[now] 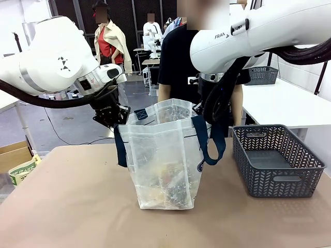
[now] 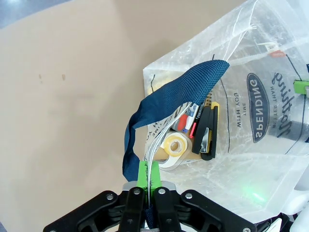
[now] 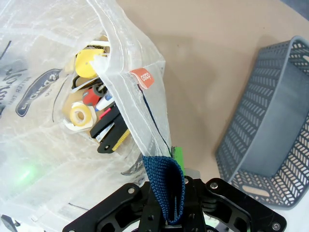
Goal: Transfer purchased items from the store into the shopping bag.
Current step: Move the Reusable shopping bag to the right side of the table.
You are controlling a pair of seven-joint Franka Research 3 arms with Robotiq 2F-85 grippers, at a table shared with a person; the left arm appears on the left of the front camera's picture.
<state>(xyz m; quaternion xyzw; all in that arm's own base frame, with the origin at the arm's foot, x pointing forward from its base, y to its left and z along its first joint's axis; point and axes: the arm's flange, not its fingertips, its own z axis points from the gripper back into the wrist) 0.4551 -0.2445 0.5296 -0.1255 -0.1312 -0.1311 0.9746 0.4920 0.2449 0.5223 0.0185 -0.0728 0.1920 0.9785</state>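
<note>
Left gripper [image 2: 148,170] pinches the bag's [image 1: 165,160] blue handle [image 2: 169,96]; right gripper [image 3: 168,166] pinches the other. Uneven pulling could slip a handle free; the bag would sag, spilling its items [image 3: 91,111].

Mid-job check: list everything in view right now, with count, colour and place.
shopping bag: one, translucent whitish, upright at the table's middle
strap handles: two, navy, one on each side of the bag
purchased items: several, mixed colours, at the bag's bottom; among them a pale yellow tape roll, a black-and-yellow piece and a yellow disc
mesh basket: one, dark grey, on the table to the bag's right
second basket: one, grey, on the white table behind
table: one, brown
person: one, black top, standing behind the bag
left tool: black, green pads, shut on the bag's rim
right tool: black, green pads, shut on the opposite rim by a strap
</note>
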